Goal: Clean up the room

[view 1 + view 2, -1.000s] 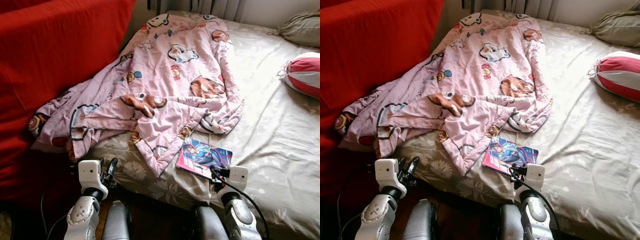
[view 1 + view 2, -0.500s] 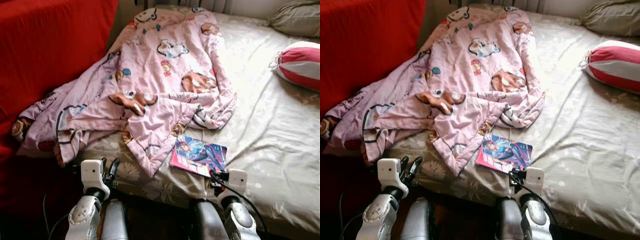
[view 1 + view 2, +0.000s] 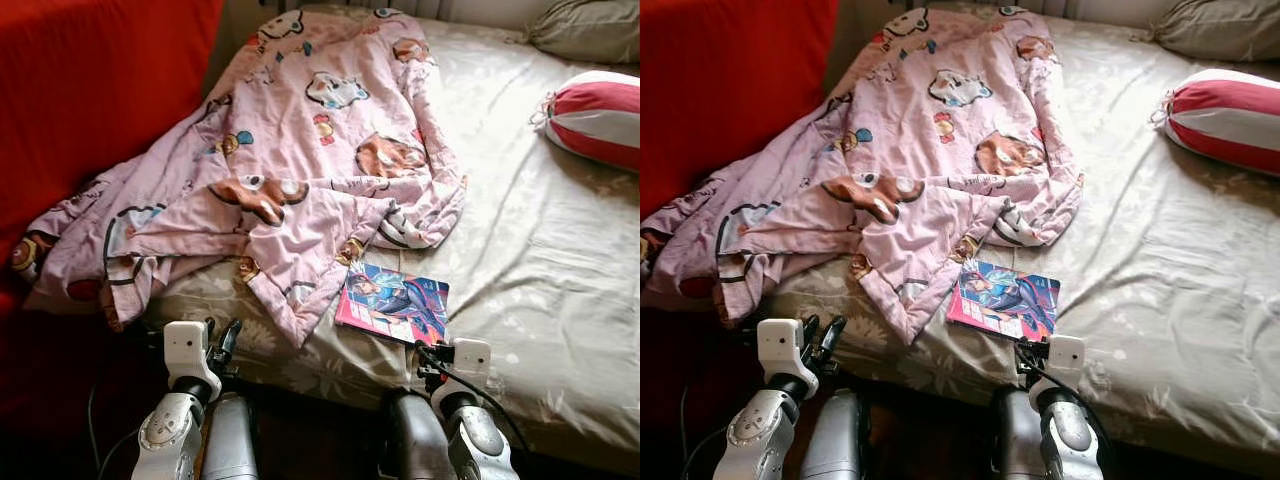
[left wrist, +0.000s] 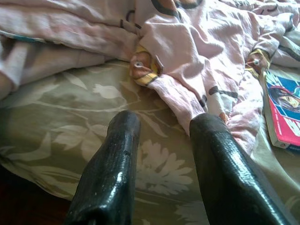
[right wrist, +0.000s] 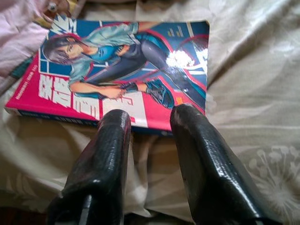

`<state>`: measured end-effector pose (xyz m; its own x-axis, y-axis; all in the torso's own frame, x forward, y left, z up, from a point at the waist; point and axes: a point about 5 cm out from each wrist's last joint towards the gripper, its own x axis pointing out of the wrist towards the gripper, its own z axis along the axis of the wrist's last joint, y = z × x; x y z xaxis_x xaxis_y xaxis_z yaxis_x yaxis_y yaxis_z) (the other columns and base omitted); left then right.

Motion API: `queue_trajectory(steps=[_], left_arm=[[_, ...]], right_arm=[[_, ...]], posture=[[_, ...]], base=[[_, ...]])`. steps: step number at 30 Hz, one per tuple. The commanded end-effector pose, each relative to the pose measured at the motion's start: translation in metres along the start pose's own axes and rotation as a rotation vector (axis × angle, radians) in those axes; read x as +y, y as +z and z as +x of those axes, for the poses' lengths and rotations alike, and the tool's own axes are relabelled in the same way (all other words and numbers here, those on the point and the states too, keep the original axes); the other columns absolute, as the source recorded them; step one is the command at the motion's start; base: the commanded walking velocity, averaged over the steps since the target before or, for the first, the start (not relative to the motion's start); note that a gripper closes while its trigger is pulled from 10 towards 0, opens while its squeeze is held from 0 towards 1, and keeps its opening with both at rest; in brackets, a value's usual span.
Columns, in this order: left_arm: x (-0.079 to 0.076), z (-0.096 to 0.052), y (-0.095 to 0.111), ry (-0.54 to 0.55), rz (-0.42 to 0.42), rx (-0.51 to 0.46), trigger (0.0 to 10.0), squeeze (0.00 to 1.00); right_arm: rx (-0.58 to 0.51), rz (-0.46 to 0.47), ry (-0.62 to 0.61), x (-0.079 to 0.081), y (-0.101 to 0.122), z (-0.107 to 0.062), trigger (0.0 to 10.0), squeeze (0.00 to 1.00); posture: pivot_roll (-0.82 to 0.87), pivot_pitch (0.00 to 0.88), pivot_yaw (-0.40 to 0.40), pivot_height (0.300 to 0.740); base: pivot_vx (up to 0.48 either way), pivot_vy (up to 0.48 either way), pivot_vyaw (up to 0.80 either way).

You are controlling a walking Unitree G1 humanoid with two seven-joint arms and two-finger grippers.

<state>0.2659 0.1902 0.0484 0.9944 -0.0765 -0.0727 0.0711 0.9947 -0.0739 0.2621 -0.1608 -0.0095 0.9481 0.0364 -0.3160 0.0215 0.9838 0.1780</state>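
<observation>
Comic book (image 5: 123, 75) on bed (image 3: 560, 250) — cover writing unreadable; right end effector (image 5: 149, 123) spread, just before it

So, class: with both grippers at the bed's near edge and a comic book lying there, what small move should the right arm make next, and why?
Probably ease the right gripper forward to the comic book. Its fingers are open and empty, pointing at the book's near edge just ahead. The book lies flat on the bed sheet beside the pink blanket.

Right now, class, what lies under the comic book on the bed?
The comic book lies flat on the floral bedsheet; its top corner meets the pink blanket. Anything beneath is hidden.
</observation>
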Motion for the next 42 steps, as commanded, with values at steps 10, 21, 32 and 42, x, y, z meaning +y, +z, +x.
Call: queue_trajectory(steps=[10,21,32,42], left_arm=[[0.0,-0.003,-0.001,0.0,0.013,0.009,10.0,0.0],[0.0,-0.004,-0.001,-0.011,0.027,0.017,10.0,0.0],[0.006,-0.011,0.004,-0.02,0.072,0.024,10.0,0.0],[0.012,-0.019,0.006,-0.024,0.099,0.043,10.0,0.0]], right_arm=[[0.041,-0.001,0.011,0.0,-0.01,-0.004,10.0,0.0],[0.025,0.367,-0.203,-0.023,-0.002,0.006,10.0,0.0],[-0.032,0.588,-0.249,-0.027,0.021,0.023,10.0,1.0],[-0.1,0.654,-0.111,-0.009,0.031,0.03,10.0,1.0]], posture=[[0.07,0.229,-0.021,0.595],[0.1,0.263,-0.002,0.595],[0.17,0.329,0.038,0.595],[0.19,0.376,0.067,0.595]], base=[[0.099,0.0,0.0],[0.0,0.0,0.0],[0.0,0.0,0.0],[0.0,0.0,0.0]])
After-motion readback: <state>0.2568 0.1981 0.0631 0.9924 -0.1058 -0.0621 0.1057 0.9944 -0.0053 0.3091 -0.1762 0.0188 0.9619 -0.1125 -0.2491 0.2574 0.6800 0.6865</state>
